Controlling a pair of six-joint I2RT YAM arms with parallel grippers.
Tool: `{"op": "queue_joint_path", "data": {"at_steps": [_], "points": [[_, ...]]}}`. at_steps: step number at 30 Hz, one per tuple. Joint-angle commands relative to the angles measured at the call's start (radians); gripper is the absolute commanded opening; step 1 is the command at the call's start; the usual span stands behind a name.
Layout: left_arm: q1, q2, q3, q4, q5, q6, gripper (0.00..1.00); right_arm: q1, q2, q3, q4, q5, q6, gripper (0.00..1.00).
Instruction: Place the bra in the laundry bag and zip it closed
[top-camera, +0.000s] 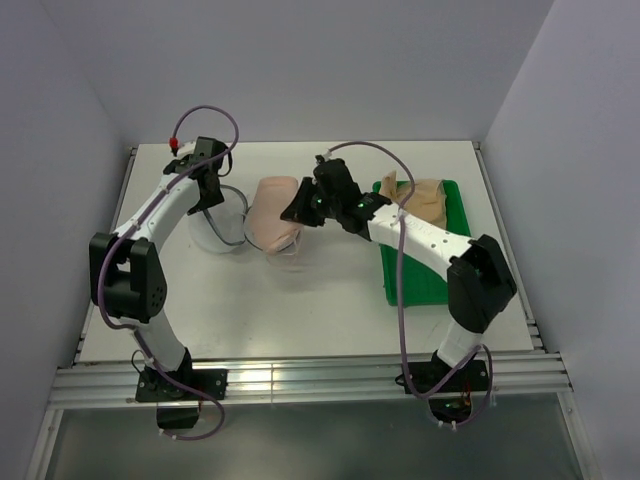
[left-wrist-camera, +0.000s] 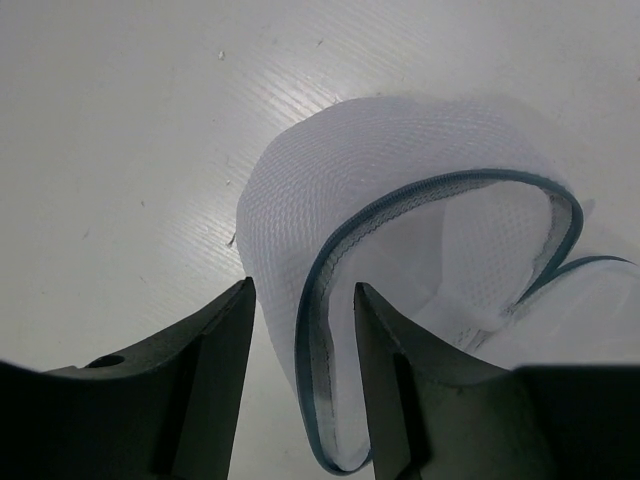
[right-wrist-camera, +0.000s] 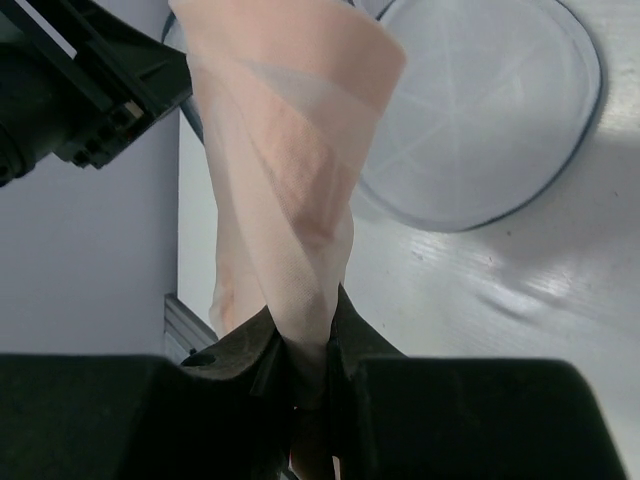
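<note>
The pale pink bra (top-camera: 272, 218) hangs bunched from my right gripper (top-camera: 297, 212), over the right half of the laundry bag (top-camera: 222, 222). In the right wrist view the gripper (right-wrist-camera: 305, 322) is shut on a fold of the bra (right-wrist-camera: 290, 150), and one round mesh half of the bag (right-wrist-camera: 470, 110) lies open on the table beyond it. In the left wrist view my left gripper (left-wrist-camera: 300, 292) is open and straddles the upright grey zip rim of the bag (left-wrist-camera: 400, 230), with a gap on the left side. My left gripper (top-camera: 208, 195) is over the bag's far left edge.
A green tray (top-camera: 420, 270) sits at the right with a tan-beige garment (top-camera: 420, 195) on its far end. My left arm (right-wrist-camera: 70, 80) shows at the top left of the right wrist view. White walls enclose the table at the back and sides.
</note>
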Motion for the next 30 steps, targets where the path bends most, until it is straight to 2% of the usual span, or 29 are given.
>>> {"op": "queue_joint_path", "data": {"at_steps": [1, 4, 5, 9, 13, 18, 22, 30], "points": [[0.012, 0.005, -0.005, 0.044, 0.027, 0.034, 0.50, -0.008, 0.067, 0.124, -0.029, -0.020, -0.025, 0.07], [0.012, 0.002, -0.014, 0.044, 0.046, 0.048, 0.40, -0.008, 0.142, 0.216, -0.055, -0.036, -0.037, 0.06], [0.012, -0.004, -0.031, 0.056, 0.062, 0.054, 0.33, -0.008, 0.162, 0.242, -0.064, -0.040, -0.042, 0.06], [0.012, -0.050, -0.080, 0.083, 0.124, 0.074, 0.21, -0.008, 0.276, 0.366, -0.118, -0.056, -0.069, 0.06], [0.012, -0.093, -0.126, 0.096, 0.188, 0.098, 0.00, -0.005, 0.365, 0.507, -0.159, -0.068, -0.086, 0.05], [0.010, -0.156, -0.190, 0.121, 0.239, 0.121, 0.00, 0.009, 0.429, 0.563, -0.168, -0.094, -0.097, 0.02], [0.010, -0.193, -0.194, 0.119, 0.259, 0.138, 0.00, 0.051, 0.403, 0.483, -0.133, -0.111, -0.108, 0.01], [-0.013, -0.263, -0.241, 0.153, 0.299, 0.154, 0.00, 0.127, 0.416, 0.443, -0.148, -0.123, -0.125, 0.00]]}}
